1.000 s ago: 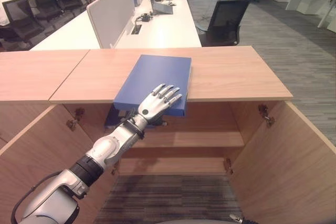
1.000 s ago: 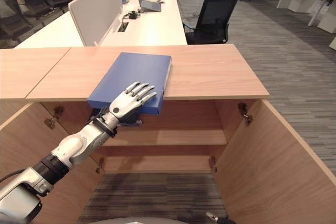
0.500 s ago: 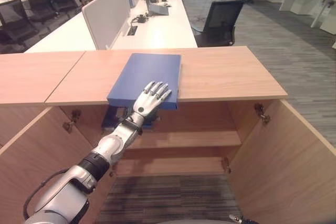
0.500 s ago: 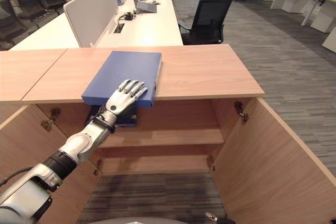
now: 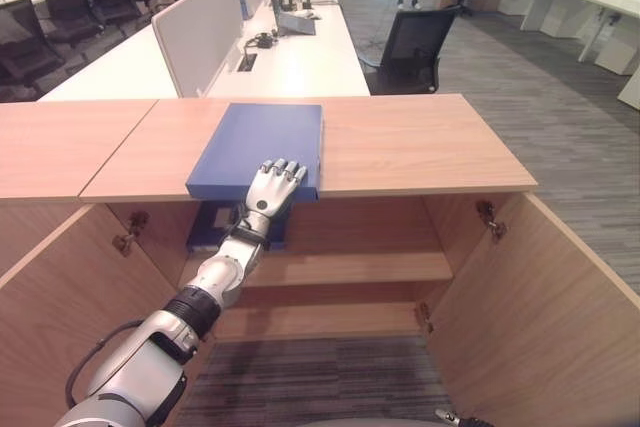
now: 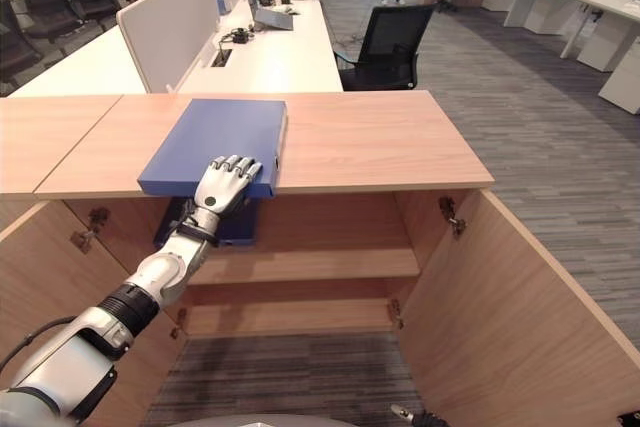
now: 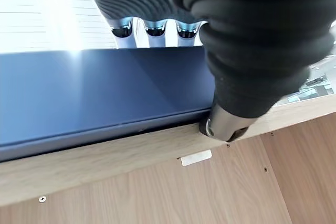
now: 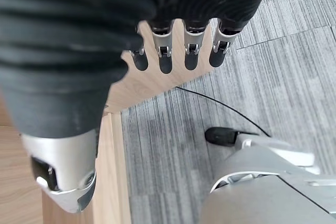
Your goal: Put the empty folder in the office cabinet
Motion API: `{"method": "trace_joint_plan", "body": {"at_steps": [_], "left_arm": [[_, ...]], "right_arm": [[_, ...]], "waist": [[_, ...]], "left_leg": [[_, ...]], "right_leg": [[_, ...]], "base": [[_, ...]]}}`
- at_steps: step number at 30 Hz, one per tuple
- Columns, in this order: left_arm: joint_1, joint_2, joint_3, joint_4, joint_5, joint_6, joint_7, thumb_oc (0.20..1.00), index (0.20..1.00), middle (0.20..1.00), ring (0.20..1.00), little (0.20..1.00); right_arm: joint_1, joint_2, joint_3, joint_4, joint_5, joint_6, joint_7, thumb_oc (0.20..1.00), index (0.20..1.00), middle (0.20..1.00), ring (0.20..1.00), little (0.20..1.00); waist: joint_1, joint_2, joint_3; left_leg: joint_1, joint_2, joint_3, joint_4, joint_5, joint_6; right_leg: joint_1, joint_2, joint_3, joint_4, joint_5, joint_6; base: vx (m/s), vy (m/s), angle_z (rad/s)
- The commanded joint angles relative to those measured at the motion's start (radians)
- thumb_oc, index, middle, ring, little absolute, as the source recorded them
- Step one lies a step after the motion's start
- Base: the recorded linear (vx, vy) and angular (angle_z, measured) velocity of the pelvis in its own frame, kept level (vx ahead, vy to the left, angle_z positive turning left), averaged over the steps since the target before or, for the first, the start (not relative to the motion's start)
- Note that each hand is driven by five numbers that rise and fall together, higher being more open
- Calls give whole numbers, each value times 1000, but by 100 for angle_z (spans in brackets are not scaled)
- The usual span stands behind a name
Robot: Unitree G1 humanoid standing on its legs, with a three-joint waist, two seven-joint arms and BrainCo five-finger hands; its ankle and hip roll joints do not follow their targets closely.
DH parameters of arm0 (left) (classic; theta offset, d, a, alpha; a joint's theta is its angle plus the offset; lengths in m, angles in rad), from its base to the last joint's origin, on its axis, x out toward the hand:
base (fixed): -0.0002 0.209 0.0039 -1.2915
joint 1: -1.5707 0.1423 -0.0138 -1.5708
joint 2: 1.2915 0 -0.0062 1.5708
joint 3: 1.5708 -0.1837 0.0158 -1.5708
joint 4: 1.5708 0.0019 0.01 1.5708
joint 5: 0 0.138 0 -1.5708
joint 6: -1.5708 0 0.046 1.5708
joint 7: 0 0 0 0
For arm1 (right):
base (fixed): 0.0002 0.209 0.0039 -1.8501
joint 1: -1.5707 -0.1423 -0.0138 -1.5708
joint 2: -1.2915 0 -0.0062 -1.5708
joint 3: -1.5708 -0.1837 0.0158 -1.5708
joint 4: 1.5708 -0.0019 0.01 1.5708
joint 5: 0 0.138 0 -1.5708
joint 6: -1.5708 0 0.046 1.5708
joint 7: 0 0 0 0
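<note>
A blue folder (image 5: 260, 132) lies flat on the wooden cabinet top (image 5: 420, 142), its near edge about level with the top's front edge. My left hand (image 5: 272, 185) reaches up from below and rests on that near edge, half closed, with bent fingers (image 7: 148, 29) lying over the folder's cover (image 7: 105, 93). The thumb (image 7: 226, 127) sits at the front of the wooden edge. My right hand (image 8: 165, 51) hangs open over the grey carpet beside a cabinet door, holding nothing.
Both cabinet doors stand open, the right door (image 5: 540, 307) and the left door (image 5: 70, 297). Inside is a wooden shelf (image 5: 350, 267), with another dark blue item (image 5: 210, 229) at its upper left. White desks and a black office chair (image 5: 415, 42) stand behind.
The camera has shifted. The folder hung over the front edge before and now lies about level with it. My left hand has stayed on its near edge.
</note>
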Motion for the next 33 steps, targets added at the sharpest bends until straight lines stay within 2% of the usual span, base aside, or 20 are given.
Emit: {"method": "trace_joint_plan", "body": {"at_steps": [1, 9, 13, 18, 19, 23, 25, 26, 28, 29, 30, 31, 32, 33], "left_arm": [[-23, 22, 22, 131, -22, 13, -37, 200, 200, 200, 200, 200], [43, 19, 43, 84, -76, -24, -40, 200, 200, 200, 200, 200], [98, 35, 75, -17, -98, -57, -56, 200, 200, 200, 200, 200], [228, 53, 177, -220, -207, -132, -88, 200, 200, 200, 200, 200], [305, 56, 247, -348, -306, -178, -122, 200, 200, 200, 200, 200], [430, 41, 345, -516, -537, -251, -204, 200, 200, 200, 200, 200], [457, 42, 366, -560, -597, -266, -232, 200, 200, 200, 200, 200], [492, 36, 380, -630, -708, -294, -285, 200, 200, 200, 200, 200], [523, 35, 390, -706, -823, -318, -347, 200, 200, 200, 200, 200], [527, 37, 394, -712, -828, -316, -352, 200, 200, 200, 200, 200], [535, 41, 404, -744, -893, -327, -368, 200, 200, 200, 200, 200], [546, 44, 415, -779, -981, -344, -394, 200, 200, 200, 200, 200], [566, 58, 460, -828, -1166, -363, -443, 200, 200, 200, 200, 200], [570, 62, 481, -847, -1240, -369, -460, 200, 200, 200, 200, 200]], "right_arm": [[-70, 36, 35, 74, 1, -25, -15, 1000, 1000, 1000, 1000, 1000], [-61, 38, 30, 71, -1, -27, -21, 1000, 1000, 1000, 1000, 1000], [-55, 40, 19, 70, 0, -25, -23, 1000, 1000, 1000, 1000, 1000], [-48, 46, -2, 65, 3, -21, -23, 1000, 1000, 1000, 1000, 1000], [-46, 48, -12, 60, 5, -19, -22, 1000, 1000, 1000, 1000, 1000], [-47, 55, -18, 36, 13, -20, -4, 1000, 1000, 1000, 1000, 1000], [-49, 55, -12, 31, 11, -19, 1, 1000, 1000, 1000, 1000, 1000], [-55, 54, -2, 18, 4, -21, 14, 1000, 1000, 1000, 1000, 1000], [-62, 50, 8, 3, -5, -26, 27, 1000, 1000, 1000, 1000, 1000], [-61, 50, 9, 3, -5, -26, 27, 1000, 1000, 1000, 1000, 1000], [-65, 47, 12, -1, -10, -25, 33, 1000, 1000, 1000, 1000, 1000], [-70, 44, 15, -4, -17, -25, 38, 1000, 1000, 1000, 1000, 1000], [-79, 35, 24, -7, -39, -20, 56, 1000, 1000, 1000, 1000, 1000], [-82, 33, 29, -6, -48, -21, 64, 1000, 1000, 1000, 1000, 1000]], "waist": [[10, -54, 20], [15, -59, 23], [21, -61, 26], [37, -67, 33], [44, -69, 38], [62, -71, 45], [62, -70, 45], [69, -67, 48], [73, -64, 52], [72, -64, 52], [74, -61, 53], [78, -58, 55], [85, -51, 56], [87, -49, 57]], "left_leg": [[18, 28, -15, 4, -134, -20], [23, 33, -16, 4, -133, -22], [21, 33, -20, 4, -132, -22], [12, 34, -28, 4, -128, -22], [7, 35, -33, 4, -126, -22], [-4, 33, -43, 4, -120, -21], [-4, 33, -45, 4, -119, -21], [-6, 32, -49, 4, -118, -22], [-7, 30, -54, 4, -117, -22], [-7, 30, -54, 4, -117, -22], [-8, 31, -56, 4, -115, -23], [-9, 30, -58, 4, -115, -23], [-9, 26, -62, 4, -114, -25], [-9, 26, -64, 4, -113, -25]], "right_leg": [[12, -91, -31, 5, 47, 88], [16, -87, -29, 5, 42, 83], [17, -85, -29, 5, 42, 82], [15, -84, -36, 5, 42, 79], [14, -85, -41, 5, 44, 78], [10, -83, -44, 5, 46, 74], [11, -83, -45, 5, 44, 73], [12, -82, -50, 5, 43, 71], [13, -79, -52, 5, 43, 71], [13, -79, -52, 5, 43, 71], [14, -79, -54, 5, 42, 70], [14, -79, -55, 5, 41, 70], [16, -78, -60, 5, 40, 70], [17, -79, -64, 5, 40, 70]], "base": [[0, 0, 0], [0, 0, 0], [0, 0, 0], [0, -9, 1], [0, 0, 0], [-6, -7, 4], [-8, -8, 9], [-5, -7, 9], [-6, -4, 8], [-5, 3, 5], [-6, 5, 7], [-5, 22, 7], [-4, 26, 7], [-5, 29, 4]]}}
